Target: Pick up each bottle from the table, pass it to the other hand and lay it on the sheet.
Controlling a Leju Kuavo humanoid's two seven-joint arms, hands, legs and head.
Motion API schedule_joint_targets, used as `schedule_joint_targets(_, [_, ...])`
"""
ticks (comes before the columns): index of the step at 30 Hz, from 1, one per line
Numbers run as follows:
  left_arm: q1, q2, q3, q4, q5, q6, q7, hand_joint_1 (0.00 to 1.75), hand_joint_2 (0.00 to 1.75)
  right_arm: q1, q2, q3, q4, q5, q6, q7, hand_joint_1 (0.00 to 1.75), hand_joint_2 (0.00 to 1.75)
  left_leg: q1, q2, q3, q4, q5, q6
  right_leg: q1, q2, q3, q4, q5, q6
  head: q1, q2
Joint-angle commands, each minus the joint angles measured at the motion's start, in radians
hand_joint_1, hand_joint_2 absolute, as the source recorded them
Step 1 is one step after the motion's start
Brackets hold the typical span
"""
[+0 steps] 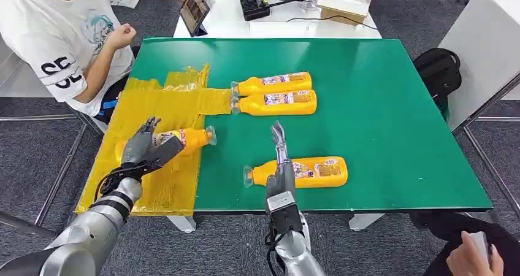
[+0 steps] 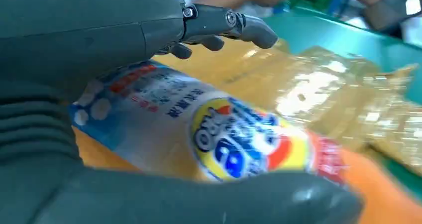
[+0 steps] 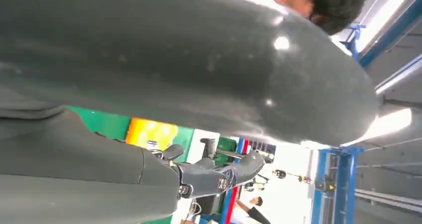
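Note:
An orange bottle (image 1: 187,140) with a blue and white label (image 2: 219,139) lies on the yellow sheet (image 1: 165,104), cap toward the table's middle. My left hand (image 1: 144,148) is open above its base end, fingers (image 2: 224,25) stretched over it. My right hand (image 1: 279,148) stands open and empty, fingers pointing away from me, well above a bottle (image 1: 303,172) lying on the green table (image 1: 380,116) near the front edge. Two more bottles (image 1: 276,83) (image 1: 279,102) lie side by side farther back, their caps at the sheet's edge.
A person in a white shirt (image 1: 61,37) sits at the table's far left corner. Another person's hand (image 1: 472,254) shows at the lower right. Behind stands a white table with a tablet (image 1: 195,9), a black device (image 1: 254,5) and a cardboard box (image 1: 346,0). A black bag (image 1: 438,70) lies on the right.

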Motion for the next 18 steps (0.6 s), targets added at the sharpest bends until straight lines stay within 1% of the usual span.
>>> schedule_joint_targets(1, [0.070,-0.145,0.100,-0.260,0.433,0.161,-0.246,0.00,0.00,-0.036,0.023,-0.036,0.139,0.086,0.007,-0.020,0.00,0.00,0.000,0.000,0.002,-0.001,0.000,0.002,0.001,-0.002,0.002,-0.001,0.000,-0.003,0.000,0.000])
schedule_joint_targets(2, [0.113,-0.149,0.004,-0.369,0.568,0.220,-0.246,0.00,1.75,-0.043,0.011,-0.028,0.152,0.145,-0.003,0.004,0.00,0.00,0.000,-0.001,0.000,0.000,0.000,0.001,0.001,-0.002,0.001,-0.001,0.000,-0.002,0.000,0.000])
schedule_joint_targets(3, [0.155,-0.139,-0.108,-0.478,0.704,0.319,-0.246,0.00,1.75,-0.057,-0.006,-0.033,0.171,0.213,-0.004,0.032,0.00,0.00,0.000,0.000,0.001,0.000,-0.001,0.002,0.001,-0.002,0.001,-0.001,-0.001,-0.003,0.000,0.000])
schedule_joint_targets(4, [0.178,-0.132,-0.155,-0.533,0.733,0.372,-0.246,0.00,1.75,-0.066,-0.016,-0.038,0.181,0.245,-0.004,0.050,0.00,0.00,0.001,0.000,-0.001,0.000,0.000,0.002,0.001,-0.002,-0.001,-0.001,0.000,-0.002,0.000,0.000])
schedule_joint_targets(5, [0.236,-0.154,-0.144,-0.689,0.724,0.381,-0.246,0.00,1.75,-0.088,-0.043,-0.039,0.200,0.316,-0.030,0.086,0.00,1.75,0.001,0.001,0.000,0.000,-0.001,0.002,0.001,-0.001,0.001,-0.001,0.000,-0.003,0.000,0.000])
schedule_joint_targets(7, [0.236,-0.154,-0.144,-0.689,0.724,0.381,-0.246,0.00,1.75,-0.088,-0.043,-0.039,0.200,0.316,-0.030,0.086,0.00,1.75,0.000,0.004,0.002,0.000,-0.002,0.002,0.001,0.002,0.001,-0.002,0.000,-0.003,0.000,0.000])
schedule_joint_targets(8, [0.305,-0.179,-0.147,-0.836,0.691,0.381,-0.246,0.00,1.75,-0.110,-0.072,-0.059,0.202,0.360,-0.037,0.112,0.00,1.75,0.000,0.003,0.000,0.000,-0.001,0.001,0.001,0.001,-0.001,-0.001,0.000,-0.002,0.000,0.000])
schedule_joint_targets(9, [0.337,-0.193,-0.156,-0.905,0.712,0.381,-0.246,0.00,1.75,-0.121,-0.089,-0.067,0.199,0.398,-0.050,0.136,0.00,1.75,0.000,0.002,0.001,0.000,-0.002,0.002,0.002,-0.001,0.001,-0.001,-0.001,-0.003,-0.001,0.000])
schedule_joint_targets(10, [0.359,-0.194,-0.178,-0.944,0.746,0.381,-0.246,0.00,1.75,-0.130,-0.104,-0.069,0.199,0.431,-0.061,0.159,0.00,1.75,0.000,0.000,-0.001,0.000,-0.001,0.002,0.001,-0.001,-0.001,-0.002,-0.001,-0.002,0.000,0.000])
schedule_joint_targets(11, [0.410,-0.193,-0.228,-1.018,0.823,0.381,-0.246,0.00,1.75,-0.146,-0.136,-0.083,0.190,0.483,-0.064,0.206,0.00,1.75,0.000,-0.001,-0.001,0.000,-0.002,0.003,0.001,-0.003,0.000,-0.002,-0.001,-0.002,0.000,0.000])
schedule_joint_targets(12, [0.435,-0.192,-0.248,-1.047,0.858,0.381,-0.246,0.00,1.75,-0.151,-0.152,-0.092,0.183,0.510,-0.060,0.228,0.00,1.75,0.000,-0.001,-0.002,0.000,-0.001,0.002,0.001,-0.002,-0.002,-0.002,-0.001,-0.001,0.000,0.000])
schedule_joint_targets(13, [0.435,-0.192,-0.248,-1.047,0.858,0.381,-0.246,0.00,1.75,-0.151,-0.152,-0.092,0.183,0.510,-0.060,0.228,0.00,1.75,0.000,0.002,-0.002,0.000,-0.001,0.002,0.000,0.001,-0.003,-0.002,0.000,-0.001,-0.001,0.000])
schedule_joint_targets(14, [0.435,-0.192,-0.248,-1.047,0.858,0.381,-0.246,0.00,1.75,-0.151,-0.152,-0.092,0.183,0.510,-0.060,0.228,0.00,1.75,-0.001,0.003,-0.001,0.000,-0.002,0.003,0.000,0.001,-0.001,-0.002,0.000,-0.001,0.000,0.000])
schedule_joint_targets(18, [0.435,-0.192,-0.248,-1.047,0.858,0.381,-0.246,0.00,1.75,-0.151,-0.152,-0.092,0.183,0.510,-0.060,0.228,0.00,1.75,0.000,0.000,-0.005,0.000,-0.001,0.001,0.000,-0.001,-0.005,-0.002,0.000,-0.001,0.000,0.000])
